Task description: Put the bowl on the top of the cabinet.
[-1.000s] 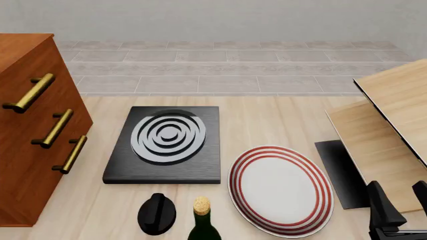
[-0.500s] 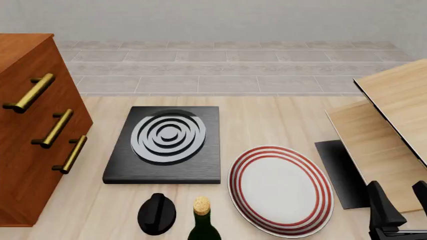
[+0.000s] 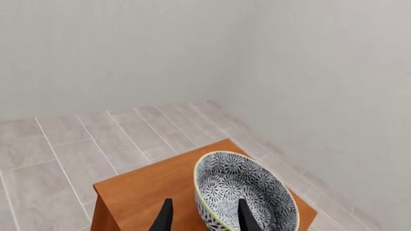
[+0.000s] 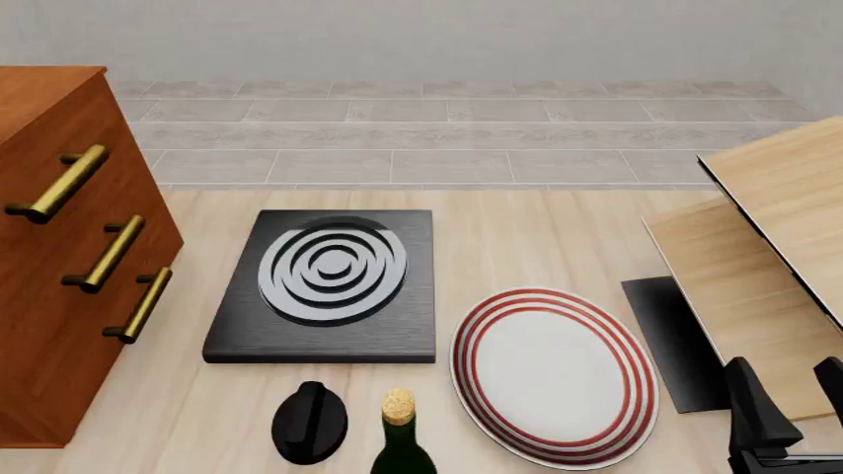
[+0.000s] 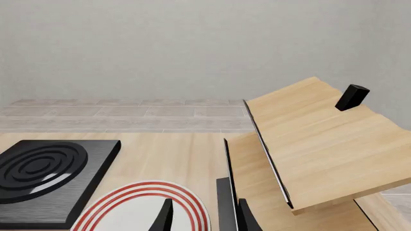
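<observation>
In the left wrist view the bowl, black-and-white patterned with a thin yellow rim, rests upright on the cabinet top, near its far corner. My left gripper is open, its two dark fingers straddling the bowl's near rim. The front view shows only the cabinet's drawer front with brass handles at the left; the bowl and the left gripper are out of that view. My right gripper stands open at the table's near right with nothing between its fingers. In its own wrist view, the right gripper points over the plate's edge.
A black burner slab lies mid-table. A white plate with red rings sits to its right. A black knob-like object and a corked bottle stand at the near edge. Pale wood boards slant at the right.
</observation>
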